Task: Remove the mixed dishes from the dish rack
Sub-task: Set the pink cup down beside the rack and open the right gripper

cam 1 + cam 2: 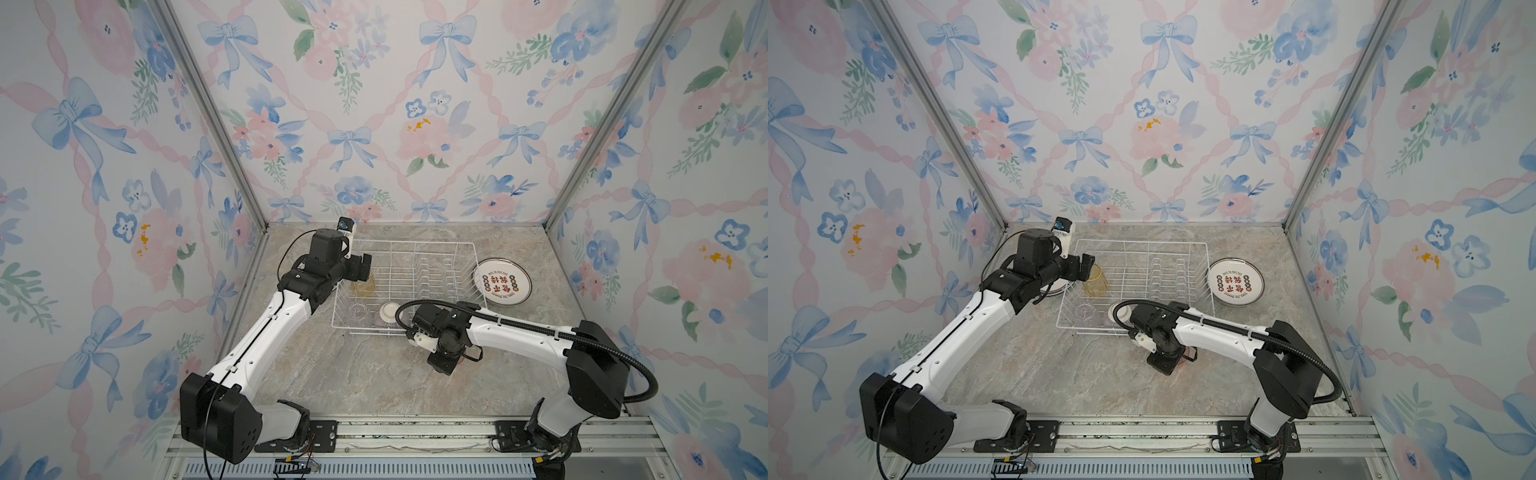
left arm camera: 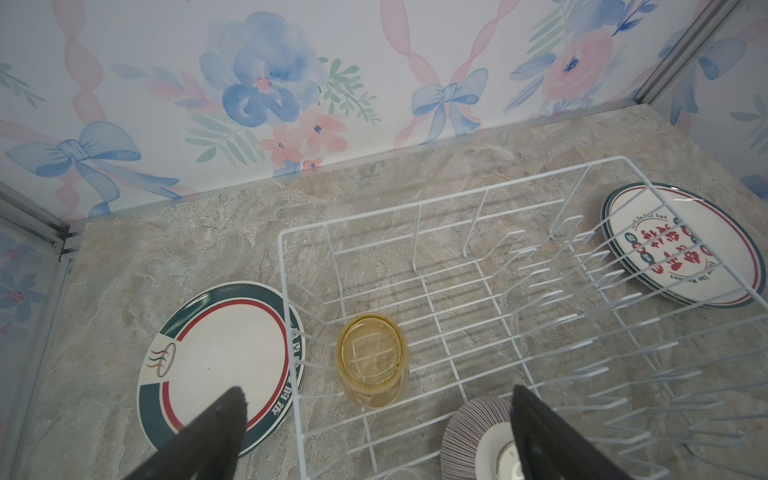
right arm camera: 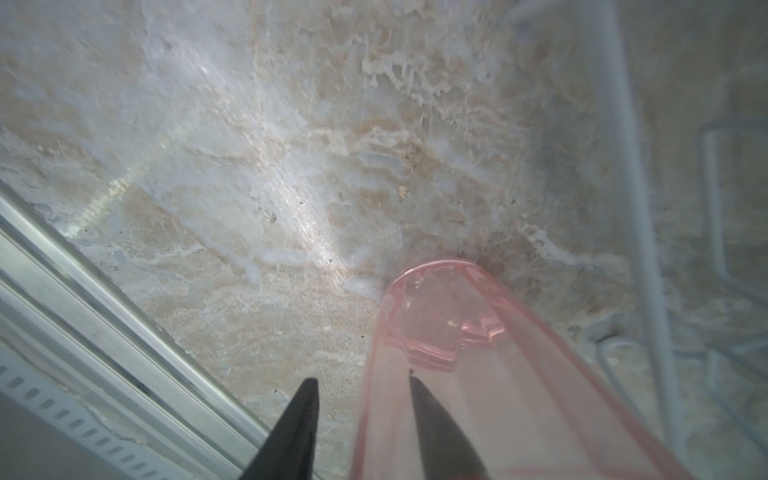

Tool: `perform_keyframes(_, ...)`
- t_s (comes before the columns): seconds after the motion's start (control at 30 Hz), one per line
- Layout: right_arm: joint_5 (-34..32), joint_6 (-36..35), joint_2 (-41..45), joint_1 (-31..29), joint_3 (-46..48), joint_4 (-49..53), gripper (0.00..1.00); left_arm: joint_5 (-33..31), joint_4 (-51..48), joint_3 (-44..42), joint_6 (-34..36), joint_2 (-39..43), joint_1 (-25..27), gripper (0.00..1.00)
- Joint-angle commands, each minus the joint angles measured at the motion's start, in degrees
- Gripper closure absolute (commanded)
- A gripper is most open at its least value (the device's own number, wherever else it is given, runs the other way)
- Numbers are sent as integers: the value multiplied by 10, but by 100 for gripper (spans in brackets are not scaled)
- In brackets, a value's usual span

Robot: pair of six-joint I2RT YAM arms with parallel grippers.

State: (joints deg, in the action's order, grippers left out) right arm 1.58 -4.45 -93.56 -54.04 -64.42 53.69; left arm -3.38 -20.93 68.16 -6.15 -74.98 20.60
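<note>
Parted fingers [image 3: 293, 428] straddle one wall of the pink tumbler [image 3: 440, 316].

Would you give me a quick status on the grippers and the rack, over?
Left gripper open above yellow tumbler in dish rack. Right gripper open, straddling pink tumbler wall, on table. Clear tumbler, ribbed bowl also in rack. Nothing blocking.

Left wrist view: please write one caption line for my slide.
Open left gripper aimed at the yellow tumbler inside the dish rack.
</note>
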Motion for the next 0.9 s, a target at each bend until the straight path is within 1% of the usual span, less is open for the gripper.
perform_keyframes(0.0,-11,-1,18,4,0,3,51,12,-9,14,7,-9,-3,2)
perform_keyframes(0.13,-17,2,47,4,-13,11,47,8,-21,14,4,-14,0,2)
perform_keyframes(0.33,-5,1,107,3,-48,55,45,-11,-57,21,-1,-35,10,2)
perform_keyframes(0.43,16,2,141,4,-53,71,42,-28,-76,24,-3,-51,18,2)
perform_keyframes(0.5,36,5,165,3,-51,70,41,-26,-80,20,-7,-57,22,2)
perform_keyframes(0.57,47,11,190,3,-50,62,40,-28,-84,18,-8,-65,24,2)
perform_keyframes(0.6,48,14,205,3,-51,55,37,-32,-88,21,-8,-72,25,2)
perform_keyframes(0.63,48,15,218,5,-51,47,35,-38,-92,26,-8,-81,25,2)
perform_keyframes(0.7,48,16,247,8,-52,23,26,-37,-97,37,-6,-107,23,2)
perform_keyframes(0.73,48,16,259,12,-51,11,24,-34,-99,45,-7,-120,23,2)
perform_keyframes(0.87,69,13,294,30,-50,-27,22,-20,-99,78,-8,-171,21,2)
